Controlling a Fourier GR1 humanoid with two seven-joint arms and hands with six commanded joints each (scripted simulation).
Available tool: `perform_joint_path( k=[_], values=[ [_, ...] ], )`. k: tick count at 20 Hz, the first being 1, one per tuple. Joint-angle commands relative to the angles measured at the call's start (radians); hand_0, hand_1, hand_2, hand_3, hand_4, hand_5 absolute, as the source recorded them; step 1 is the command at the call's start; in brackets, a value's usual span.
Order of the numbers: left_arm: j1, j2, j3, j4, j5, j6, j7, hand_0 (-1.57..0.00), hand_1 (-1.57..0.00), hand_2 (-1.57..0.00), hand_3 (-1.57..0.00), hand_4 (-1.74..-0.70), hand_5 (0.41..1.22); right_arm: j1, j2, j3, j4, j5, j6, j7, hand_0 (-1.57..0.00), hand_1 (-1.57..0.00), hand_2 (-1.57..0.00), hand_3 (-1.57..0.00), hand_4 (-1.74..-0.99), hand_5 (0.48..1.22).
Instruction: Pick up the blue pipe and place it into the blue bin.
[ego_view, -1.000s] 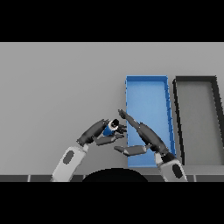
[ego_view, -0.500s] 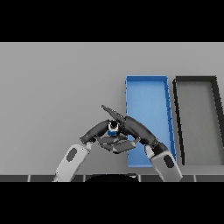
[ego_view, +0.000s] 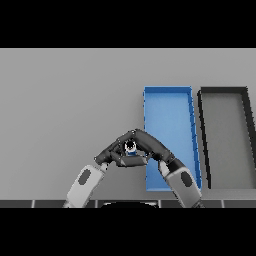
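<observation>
The blue pipe (ego_view: 130, 148) sat pinched between both hands, the left hand (ego_view: 114, 152) closing on it from nine o'clock and the right hand (ego_view: 150, 145) from three o'clock, fingers curled round it. It showed end-on, its open mouth facing the camera; its long axis otherwise could not be told. It hung just left of the blue bin (ego_view: 168, 100), with a dark bin (ego_view: 223, 91) at three o'clock, on the grey table (ego_view: 65, 100).

table (ego_view: 60, 100): matt grey, smooth | blue bin (ego_view: 167, 107): matt, smooth | dark bin (ego_view: 225, 130): matt | fingers (ego_view: 150, 144): dark, slight sheen
</observation>
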Motion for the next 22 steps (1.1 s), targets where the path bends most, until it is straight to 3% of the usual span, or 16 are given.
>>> perform_joint_path(
  k=[1,3,5,8,11,12,13,15,17,19,22],
  values=[
    [-0.008,0.001,0.006,0.001,-0.007,-0.006,0.012,-1.57,-1.57,-1.56,-1.33,-1.70,1.221,0.017,0.001,0.016,0.003,0.021,-0.008,-0.039,-1.32,-1.33,-1.33,-1.23,-1.481,0.869],
    [-0.003,-0.004,0.008,0.000,-0.013,-0.011,-0.007,-1.57,-1.57,-1.55,-1.37,-1.72,1.221,0.026,-0.004,0.031,-0.005,0.055,-0.009,-0.085,-1.41,-1.42,-1.42,-1.35,-1.474,0.996],
    [-0.006,-0.015,0.009,0.002,-0.021,-0.008,-0.003,-1.57,-1.57,-1.55,-1.40,-1.73,1.221,0.020,-0.005,0.030,0.001,0.064,0.004,-0.102,-1.47,-1.47,-1.47,-1.43,-1.481,1.077],
    [0.003,-0.016,0.012,-0.012,-0.030,-0.003,-0.001,-1.57,-1.57,-1.56,-1.44,-1.73,1.221,0.055,0.025,0.022,-0.017,0.031,0.005,-0.089,-1.52,-1.52,-1.52,-1.50,-1.490,1.147],
    [0.003,-0.024,0.013,-0.002,-0.037,0.004,-0.027,-1.57,-1.57,-1.56,-1.43,-1.73,1.221,0.057,0.066,0.011,-0.019,0.020,0.001,-0.036,-1.54,-1.55,-1.55,-1.53,-1.494,1.183],
    [0.004,-0.011,0.021,-0.009,-0.037,0.001,-0.032,-1.57,-1.57,-1.57,-1.26,-1.73,1.221,0.057,0.080,0.013,-0.006,0.031,0.001,-0.054,-1.55,-1.55,-1.55,-1.54,-1.495,1.191],
    [0.003,-0.011,0.018,-0.009,-0.050,-0.003,-0.042,-1.45,-1.37,-1.34,-1.05,-1.63,1.221,0.068,0.080,0.010,-0.020,0.036,0.000,-0.065,-1.55,-1.55,-1.55,-1.55,-1.496,1.197],
    [-0.001,0.000,0.020,-0.004,-0.079,-0.019,-0.034,-0.94,-0.88,-0.85,-0.67,-1.41,1.221,0.059,0.091,0.003,-0.011,0.056,-0.004,-0.054,-1.56,-1.56,-1.56,-1.56,-1.497,1.206],
    [-0.003,0.002,0.020,0.010,-0.104,-0.053,-0.052,-0.60,-0.56,-0.55,-0.43,-1.25,1.221,0.074,0.098,0.010,-0.020,0.075,0.008,-0.042,-1.56,-1.56,-1.56,-1.56,-1.498,1.211],
    [-0.002,0.003,0.030,0.003,-0.099,-0.084,-0.007,-0.38,-0.36,-0.35,-0.27,-1.13,1.063,0.080,0.107,0.000,-0.022,0.086,0.014,-0.046,-1.57,-1.57,-1.57,-1.56,-1.498,1.215],
    [-0.001,0.013,0.042,-0.009,-0.080,-0.099,0.080,-0.20,-0.18,-0.18,-0.14,-1.03,0.848,0.076,0.133,-0.003,-0.024,0.101,0.022,-0.066,-1.57,-1.57,-1.57,-1.57,-1.499,1.218]
  ],
)
